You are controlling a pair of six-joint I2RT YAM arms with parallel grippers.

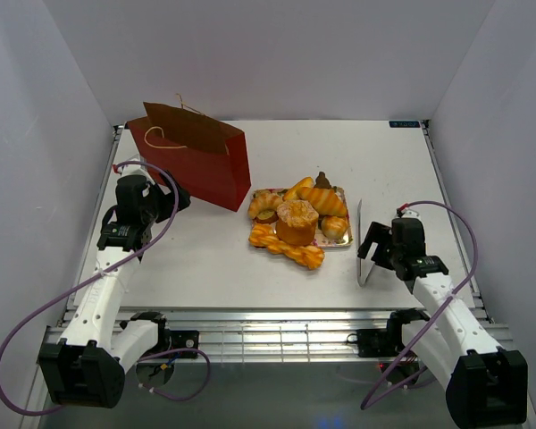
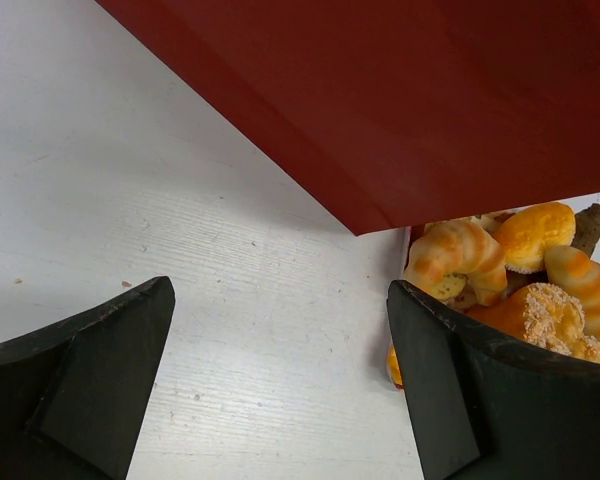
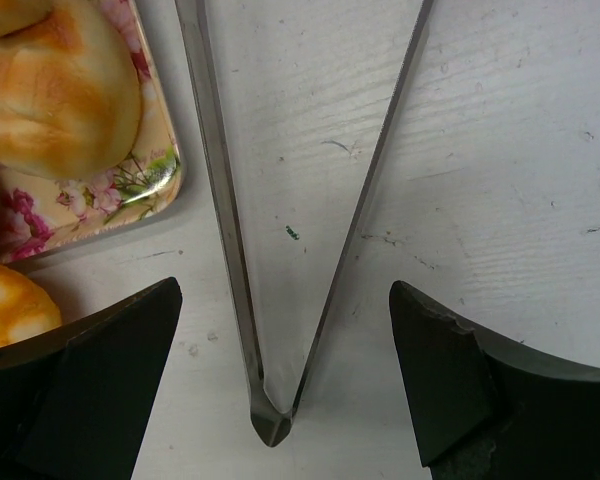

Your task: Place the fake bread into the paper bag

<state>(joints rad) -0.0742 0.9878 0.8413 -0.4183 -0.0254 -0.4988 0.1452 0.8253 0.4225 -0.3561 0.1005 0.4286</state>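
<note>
The fake bread (image 1: 297, 220), a heap of glossy golden pastries, lies on a pink floral tray (image 1: 343, 239) at the table's middle. The dark red paper bag (image 1: 196, 163) stands upright and open to its left, at the back. My left gripper (image 1: 179, 200) is open and empty, high over the table just in front of the bag's wall (image 2: 430, 100). Pastries (image 2: 480, 255) show past its right finger. My right gripper (image 1: 372, 244) is open and straddles the hinge end of metal tongs (image 3: 270, 415) lying flat on the table. It holds nothing. A roll (image 3: 55, 90) lies on the tray's corner (image 3: 130, 190).
The metal tongs (image 1: 361, 239) lie on the table just right of the tray, with their arms pointing away from me. White walls enclose the table on the left, right and back. Bare table shows between the bag and the tray (image 2: 230, 250).
</note>
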